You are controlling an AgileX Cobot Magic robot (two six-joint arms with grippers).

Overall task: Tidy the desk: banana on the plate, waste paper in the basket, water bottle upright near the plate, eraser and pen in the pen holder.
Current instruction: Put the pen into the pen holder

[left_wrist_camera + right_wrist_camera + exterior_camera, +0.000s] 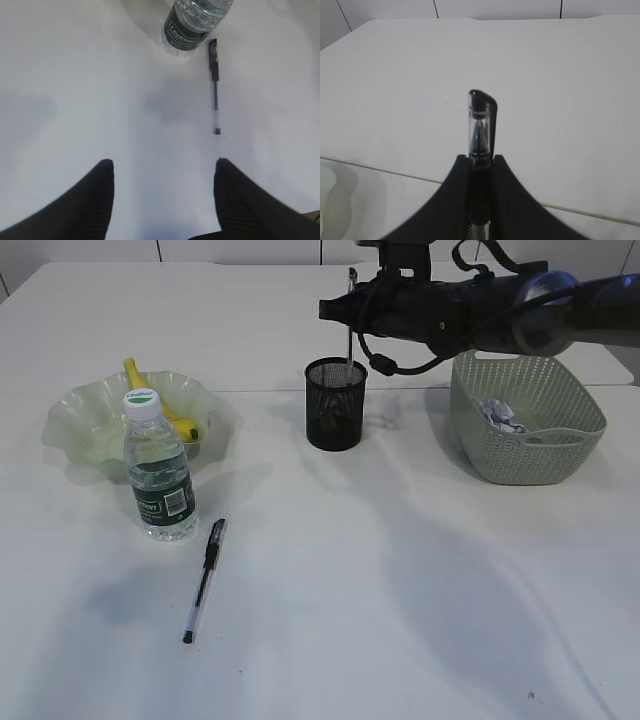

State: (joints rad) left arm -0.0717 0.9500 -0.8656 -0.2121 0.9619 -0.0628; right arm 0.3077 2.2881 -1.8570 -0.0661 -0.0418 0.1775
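My right gripper [343,308] is shut on a clear black-capped pen [350,340] and holds it upright, its lower end in the mouth of the black mesh pen holder [336,405]. The right wrist view shows the jaws [481,160] clamped on this pen [482,125]. A second pen [205,580] lies on the table by the upright water bottle [160,475]. The banana [183,426] lies on the green plate [75,425]. Waste paper [503,416] lies in the basket [525,455]. My left gripper [163,167] is open and empty above bare table, short of the lying pen [214,85] and the bottle [195,22]. No eraser shows.
The table is white, with a seam running across behind the plate and the holder. The right arm stretches across from the right, above the basket. The left arm is out of the exterior view.
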